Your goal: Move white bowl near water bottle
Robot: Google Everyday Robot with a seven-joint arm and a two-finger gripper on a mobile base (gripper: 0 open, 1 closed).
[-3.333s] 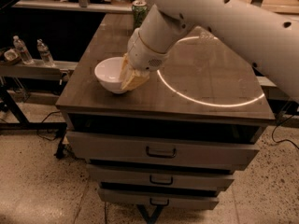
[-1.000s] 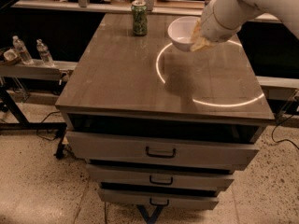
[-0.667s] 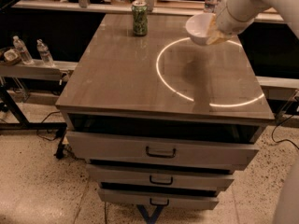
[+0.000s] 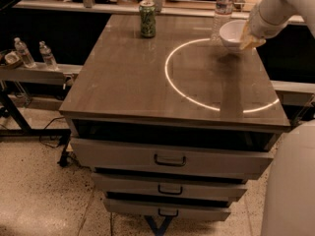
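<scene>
Where the white arm reaches down from the upper right, its end effector [image 4: 250, 39] is clamped on the right rim of the white bowl [image 4: 230, 32] at the tabletop's [image 4: 123, 87] far right corner, near the right edge. Just behind the bowl stands the water bottle [image 4: 223, 8], clear and ribbed, at the back edge. Leftward the glossy brown wood offers open room, crossed by a bright ring of reflected light [image 4: 166, 75]. A green can [image 4: 146, 18] stands well apart; grey drawers [image 4: 170, 160] stack beneath.
</scene>
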